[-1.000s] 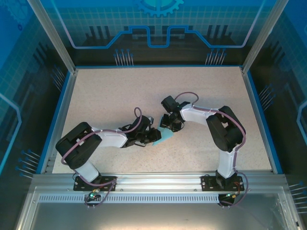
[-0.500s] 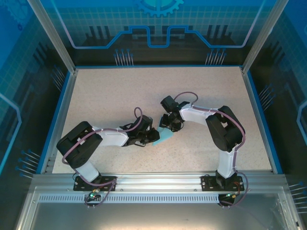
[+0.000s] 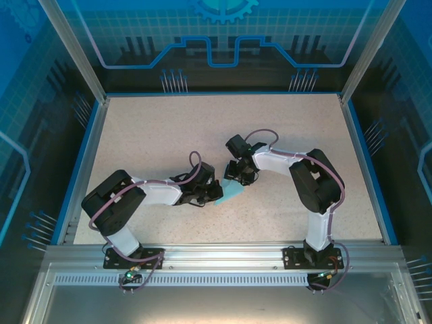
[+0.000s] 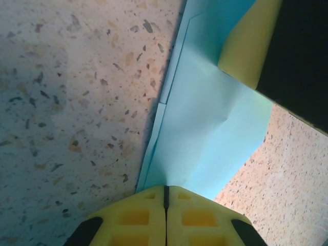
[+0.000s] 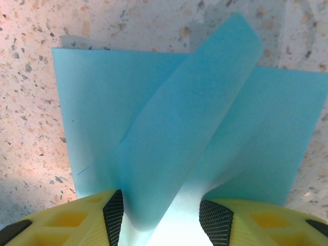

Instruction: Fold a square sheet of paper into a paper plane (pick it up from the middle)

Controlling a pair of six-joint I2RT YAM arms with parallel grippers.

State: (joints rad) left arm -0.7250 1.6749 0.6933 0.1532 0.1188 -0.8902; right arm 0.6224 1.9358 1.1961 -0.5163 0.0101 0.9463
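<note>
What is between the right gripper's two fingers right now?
A raised flap of the light blue sheet of paper stands between the fingers of the right gripper, clear in the right wrist view; the jaws stand apart.

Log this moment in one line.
stage: folding | sheet: on table, one flap raised | left claw: shut on sheet's edge | right claw: open, flap between jaws

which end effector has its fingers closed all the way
The left end effector: its yellow fingers meet with no gap, at the edge of the blue paper. The right end effector has its fingers apart, a raised paper flap between them.
</note>
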